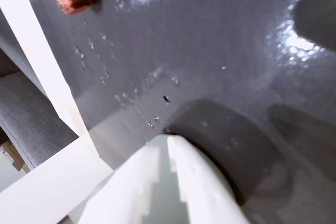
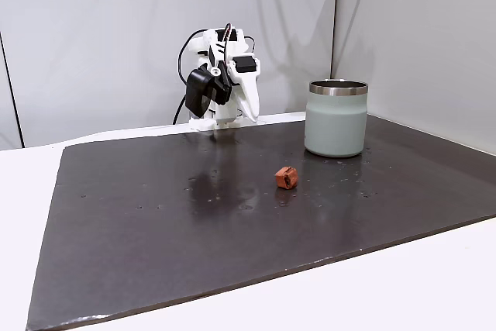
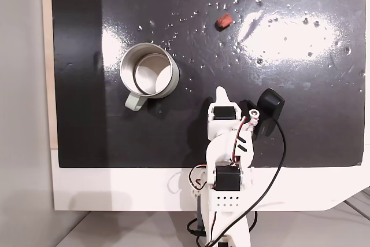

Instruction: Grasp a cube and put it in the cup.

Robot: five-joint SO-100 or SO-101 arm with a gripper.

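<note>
The dark mat (image 2: pixel 155 215) covers most of the tabletop. The arm (image 3: pixel 226 143) is folded back over the mat's edge nearest its base, in motion. The cup (image 2: pixel 335 118) stands upright, mouth clear, near that same edge. The gripper (image 1: pixel 167 142) is pinched together and holds nothing. The cube (image 2: pixel 286 177) lies mid-mat, well apart from cup and gripper, not yet grasped.

Glossy dark mat (image 2: pixel 155 222); steel-rimmed cup (image 2: pixel 335 122).
</note>
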